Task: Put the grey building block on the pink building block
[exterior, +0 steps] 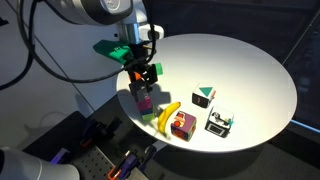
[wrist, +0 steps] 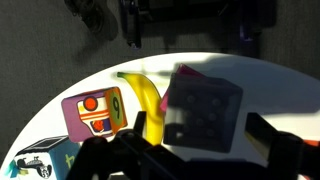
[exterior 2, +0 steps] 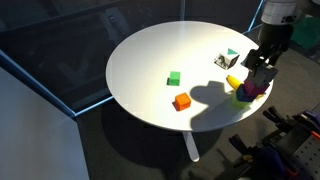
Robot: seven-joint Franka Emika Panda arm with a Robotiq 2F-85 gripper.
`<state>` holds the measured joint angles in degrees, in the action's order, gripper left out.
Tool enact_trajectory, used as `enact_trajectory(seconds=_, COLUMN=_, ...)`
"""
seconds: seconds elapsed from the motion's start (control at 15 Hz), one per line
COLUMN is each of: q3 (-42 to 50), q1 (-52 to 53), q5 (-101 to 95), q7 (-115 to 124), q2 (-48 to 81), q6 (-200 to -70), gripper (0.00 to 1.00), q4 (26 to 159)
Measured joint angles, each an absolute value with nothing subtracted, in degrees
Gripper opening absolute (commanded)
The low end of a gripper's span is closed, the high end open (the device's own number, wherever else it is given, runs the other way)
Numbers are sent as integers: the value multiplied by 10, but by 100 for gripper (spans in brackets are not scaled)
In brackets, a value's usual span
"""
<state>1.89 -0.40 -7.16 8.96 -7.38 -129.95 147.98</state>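
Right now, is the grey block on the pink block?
On it, it seems: in the wrist view the grey block covers the pink block, only a pink edge peeking out.

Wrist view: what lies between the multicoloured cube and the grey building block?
The banana lies between the multicoloured cube and the grey building block; the wrist view shows it.

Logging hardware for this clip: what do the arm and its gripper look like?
The arm has smooth, rounded white-grey links. A bright green bracket sits at the wrist, above a black, boxy gripper with dark fingers. A black cable loops beside the arm. No markings are legible at this size.
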Motion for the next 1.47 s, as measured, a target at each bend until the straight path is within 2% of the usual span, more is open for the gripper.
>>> enact_trajectory(seconds=1.47, q3=10, q1=0, q5=-20, q7=72, q2=-84, q6=-1267, gripper=100, q4=1363)
